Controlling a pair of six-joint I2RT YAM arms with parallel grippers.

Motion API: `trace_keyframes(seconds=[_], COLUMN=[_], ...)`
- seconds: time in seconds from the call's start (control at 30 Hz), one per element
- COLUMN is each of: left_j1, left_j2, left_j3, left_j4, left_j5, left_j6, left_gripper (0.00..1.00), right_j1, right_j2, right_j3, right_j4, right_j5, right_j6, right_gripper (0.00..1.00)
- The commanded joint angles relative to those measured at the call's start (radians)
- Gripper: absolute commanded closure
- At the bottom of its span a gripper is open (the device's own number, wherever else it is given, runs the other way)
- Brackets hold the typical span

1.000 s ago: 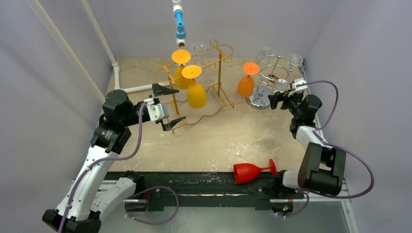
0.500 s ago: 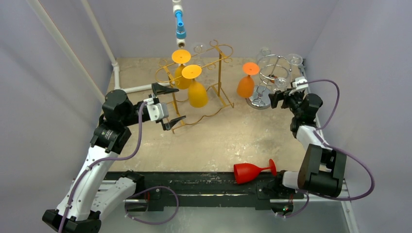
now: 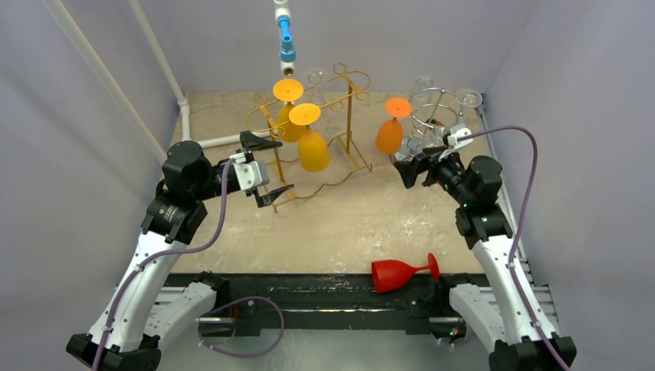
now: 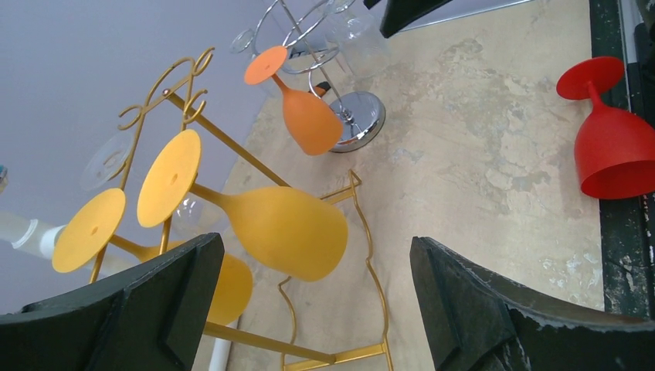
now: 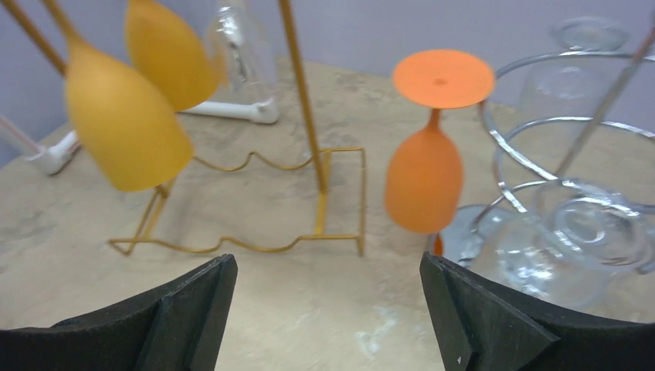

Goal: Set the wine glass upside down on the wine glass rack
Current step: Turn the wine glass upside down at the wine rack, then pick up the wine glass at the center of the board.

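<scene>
Two grippers, both spread wide, empty. Red plastic wine glass (image 3: 398, 273) lies on side at near edge of beige worktop (image 3: 340, 224), apart from both. Left gripper (image 3: 279, 165) beside gold wire rack (image 3: 351, 116) carrying inverted yellow glasses (image 3: 313, 151). Right gripper (image 3: 408, 164) near chrome spiral rack (image 3: 436, 104) with hanging orange glass (image 3: 390, 135).

A tall rack (image 3: 350, 124) stands at the back middle of the table (image 3: 332, 224), with two glasses (image 3: 313, 151) hanging from it. Right of it stands a spiral rack (image 3: 432, 108), a hung glass (image 3: 390, 137) on its left side. A lying glass (image 3: 398, 273) rests at the near edge, right of centre.
</scene>
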Motion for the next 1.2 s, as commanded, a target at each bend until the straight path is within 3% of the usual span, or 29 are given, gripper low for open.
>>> trace_keyframes(seconds=[0.0,0.17,0.33,0.43,0.53,0.6,0.67,0.7,0.87,1.0,1.17], left_j1=[-0.001,-0.001,-0.001,-0.001,-0.001,-0.001,-0.001,-0.001,-0.001,-0.001,-0.001], left_j2=[-0.003,0.007,0.022,0.019,0.013,0.005,-0.005,-0.007,-0.014,-0.005,0.005], left_j3=[0.062,0.092,0.137,0.151,0.164,0.169,0.172,0.177,0.189,0.19,0.196], left_j4=[-0.024,-0.044,-0.07,-0.074,-0.074,-0.071,-0.071,-0.075,-0.1,-0.101,-0.094], left_j5=[-0.026,-0.033,-0.05,-0.054,-0.062,-0.069,-0.081,-0.087,-0.112,-0.116,-0.15], left_j6=[-0.004,-0.022,-0.056,-0.084,-0.108,-0.109,-0.108,-0.104,-0.09,-0.082,-0.089], left_gripper=[0.0,0.0,0.0,0.0,0.0,0.0,0.0,0.0,0.0,0.0,0.0], right_j1=[0.12,0.125,0.124,0.124,0.119,0.115,0.114,0.117,0.31,0.657,1.051], right_j2=[-0.081,-0.132,-0.107,-0.1,-0.093,-0.055,-0.033,-0.03,0.029,0.112,0.389], right_j3=[0.12,0.193,0.228,0.154,0.093,0.112,0.048,0.03,0.224,0.289,0.451], right_j4=[-0.377,-0.506,-0.564,-0.485,-0.386,-0.439,-0.322,-0.304,-0.697,-0.851,-1.1], right_j5=[0.13,0.162,0.041,-0.106,-0.097,-0.126,-0.317,-0.314,0.102,0.487,0.866], right_j6=[0.115,0.178,0.25,0.378,0.624,0.586,0.624,0.66,0.488,0.602,0.754], right_gripper=[0.01,0.01,0.01,0.01,0.01,0.01,0.01,0.01,0.01,0.01,0.01])
